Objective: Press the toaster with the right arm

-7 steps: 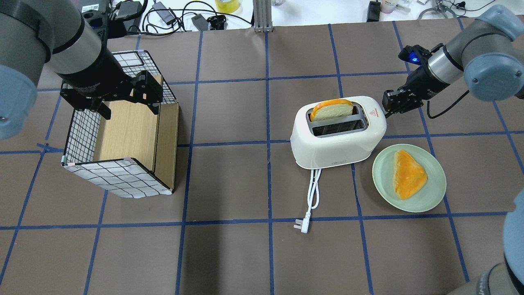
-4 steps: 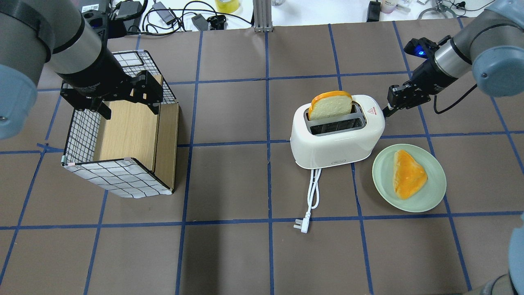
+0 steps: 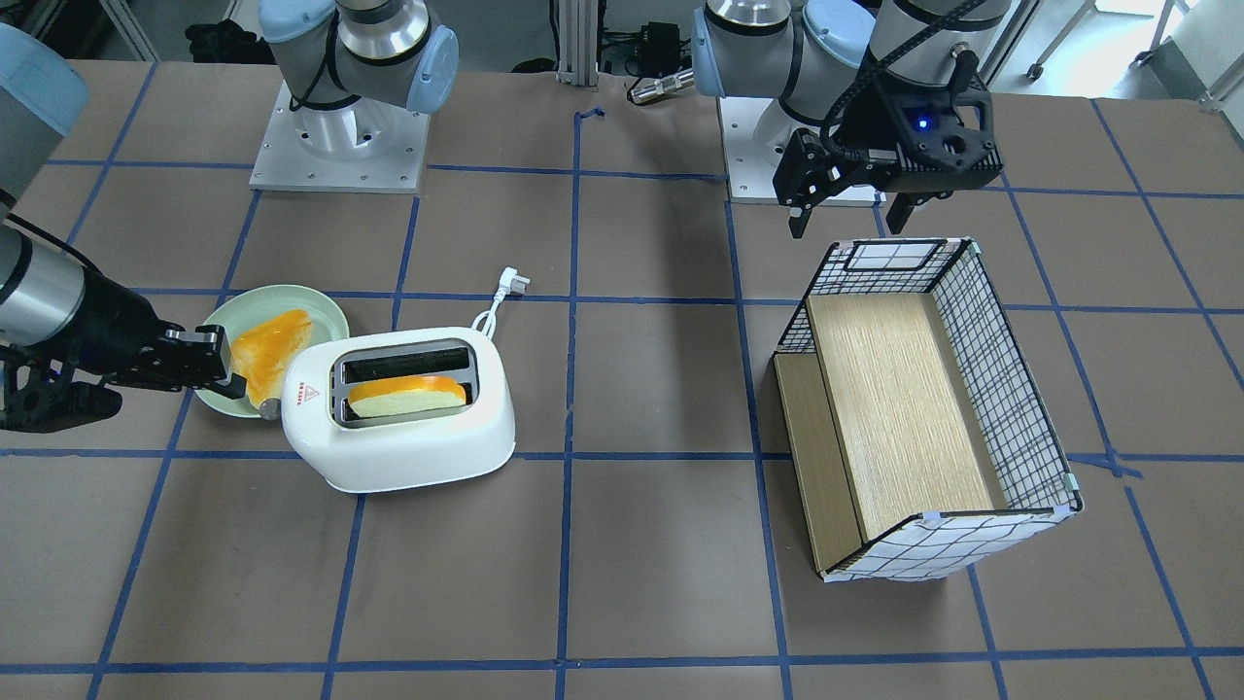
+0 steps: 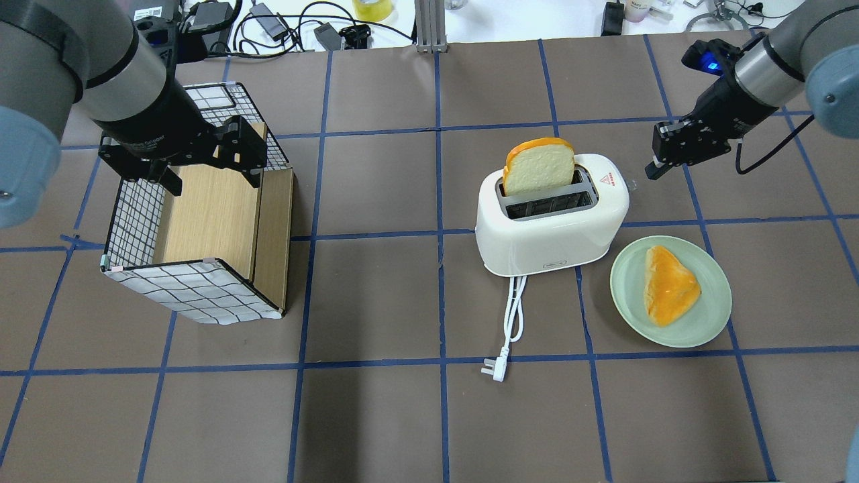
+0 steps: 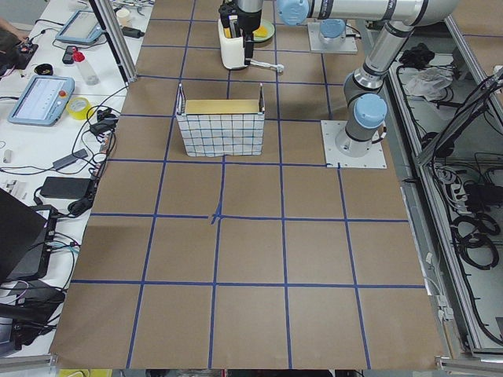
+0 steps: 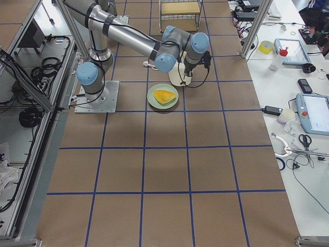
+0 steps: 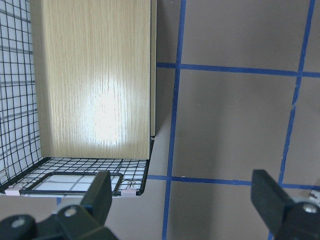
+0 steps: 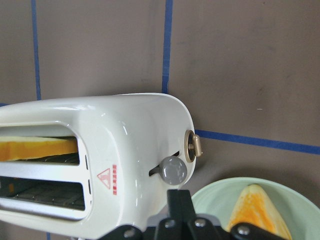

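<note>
The white toaster [image 4: 551, 228] stands right of the table's middle, cord and plug [image 4: 498, 369] trailing toward the robot. A bread slice [image 4: 539, 168] sticks up out of its far slot. My right gripper [image 4: 659, 166] is shut and empty. It hovers off the toaster's right end, clear of it. In the right wrist view the toaster's grey lever knob [image 8: 173, 170] and gold dial [image 8: 194, 147] lie just beyond my shut fingertips [image 8: 179, 202]. My left gripper [image 4: 211, 168] is open and empty over the checkered box [image 4: 194, 288].
A pale green plate [image 4: 711, 322] with a second orange-crusted bread slice [image 4: 670, 285] sits right of the toaster, toward the robot. Cables and small gear lie along the far edge [image 4: 282, 27]. In the front-facing view the plate [image 3: 321, 303] lies behind the toaster [image 3: 408, 457].
My right gripper has drawn back from the toaster's right end, up and to the right. The bread slice has risen higher out of its slot. The left arm has not moved.
</note>
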Action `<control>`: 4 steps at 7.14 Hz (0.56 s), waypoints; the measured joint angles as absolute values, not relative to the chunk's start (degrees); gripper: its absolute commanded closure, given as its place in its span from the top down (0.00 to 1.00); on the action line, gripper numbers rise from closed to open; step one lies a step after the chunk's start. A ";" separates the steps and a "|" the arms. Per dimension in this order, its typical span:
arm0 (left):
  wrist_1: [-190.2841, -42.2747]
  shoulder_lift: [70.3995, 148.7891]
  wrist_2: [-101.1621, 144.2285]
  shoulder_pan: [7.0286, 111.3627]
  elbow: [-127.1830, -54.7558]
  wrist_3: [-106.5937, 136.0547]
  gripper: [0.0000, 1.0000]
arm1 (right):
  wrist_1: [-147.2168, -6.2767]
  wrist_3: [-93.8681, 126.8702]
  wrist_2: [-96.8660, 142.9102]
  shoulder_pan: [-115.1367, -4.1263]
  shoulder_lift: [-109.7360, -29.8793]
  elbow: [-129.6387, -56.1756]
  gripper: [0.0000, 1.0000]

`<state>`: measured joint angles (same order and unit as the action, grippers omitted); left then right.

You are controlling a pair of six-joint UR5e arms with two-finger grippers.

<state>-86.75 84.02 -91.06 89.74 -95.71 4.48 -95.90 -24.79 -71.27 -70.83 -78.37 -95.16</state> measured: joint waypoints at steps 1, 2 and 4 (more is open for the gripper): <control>-86.75 84.02 -91.06 89.74 -95.71 4.48 1.00 | -92.85 -23.51 -72.50 -70.93 -78.98 -92.29 0.00; -86.75 84.02 -91.06 89.74 -95.71 4.48 1.00 | -90.05 -21.96 -74.02 -71.08 -79.41 -89.29 0.00; -86.75 84.02 -91.05 89.74 -95.71 4.48 1.00 | -84.58 -20.24 -77.29 -71.55 -80.73 -84.22 0.00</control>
<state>-86.75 84.02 -91.05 89.74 -95.71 4.48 -84.58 -20.24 -77.29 -71.55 -80.73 -84.22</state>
